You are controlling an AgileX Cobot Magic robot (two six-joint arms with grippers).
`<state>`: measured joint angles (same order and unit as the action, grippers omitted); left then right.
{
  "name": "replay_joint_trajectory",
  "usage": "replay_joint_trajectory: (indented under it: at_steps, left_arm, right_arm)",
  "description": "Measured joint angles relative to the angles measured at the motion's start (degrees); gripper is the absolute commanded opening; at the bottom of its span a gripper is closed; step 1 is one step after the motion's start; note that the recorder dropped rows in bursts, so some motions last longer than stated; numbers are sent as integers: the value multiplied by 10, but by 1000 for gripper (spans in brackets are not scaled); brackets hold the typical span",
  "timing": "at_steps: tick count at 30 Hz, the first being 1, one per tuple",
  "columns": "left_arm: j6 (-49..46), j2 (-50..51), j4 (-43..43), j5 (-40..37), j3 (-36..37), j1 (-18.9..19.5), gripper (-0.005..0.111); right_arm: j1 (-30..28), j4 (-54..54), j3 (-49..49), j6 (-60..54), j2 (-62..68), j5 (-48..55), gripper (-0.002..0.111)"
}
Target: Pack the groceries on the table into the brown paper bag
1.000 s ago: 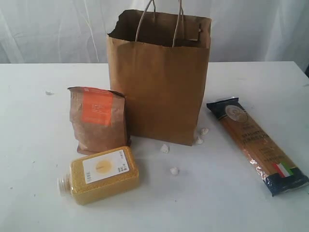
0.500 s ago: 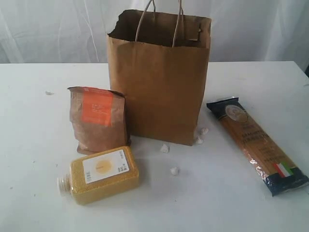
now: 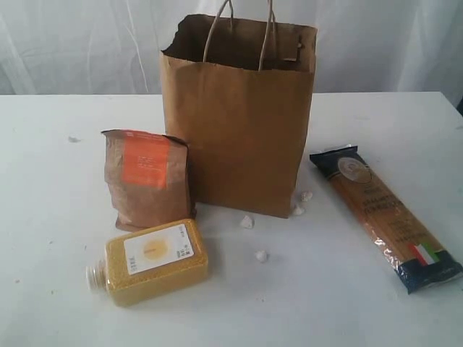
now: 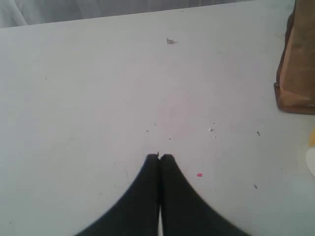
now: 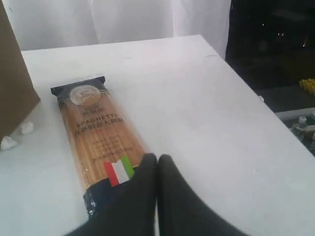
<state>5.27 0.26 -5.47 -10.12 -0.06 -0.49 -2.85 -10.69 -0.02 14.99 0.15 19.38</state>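
Observation:
The brown paper bag [image 3: 242,119] stands upright at the middle back of the white table [image 3: 325,296], its mouth open. Left of it stands a brown pouch with an orange label [image 3: 147,177]. In front of the pouch a yellow grain bottle [image 3: 153,261] lies on its side. The long spaghetti packet [image 3: 383,214] lies flat on the right. Neither arm shows in the exterior view. My left gripper [image 4: 159,157] is shut and empty over bare table, with the pouch's corner [image 4: 297,73] off to one side. My right gripper [image 5: 157,157] is shut and empty over the flag end of the spaghetti packet [image 5: 98,132].
Small white crumbs [image 3: 247,222] lie in front of the bag, and one speck [image 3: 73,138] sits far left. A white curtain hangs behind the table. In the right wrist view the table edge [image 5: 246,83] drops off to a dark area.

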Motion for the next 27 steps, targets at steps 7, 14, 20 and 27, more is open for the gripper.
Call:
replay_joint_trajectory:
  at_steps: [7, 14, 20, 27]
  left_arm:
    - [0, 0, 0, 0, 0, 0, 0]
    - [0, 0, 0, 0, 0, 0, 0]
    - [0, 0, 0, 0, 0, 0, 0]
    - [0, 0, 0, 0, 0, 0, 0]
  right_arm:
    - [0, -3, 0, -202, 0, 1, 0]
    - [-2, -4, 0, -267, 0, 15, 0]
    - [-2, -4, 0, -270, 0, 16, 0]
    - [-2, 4, 0, -22, 0, -6, 0]
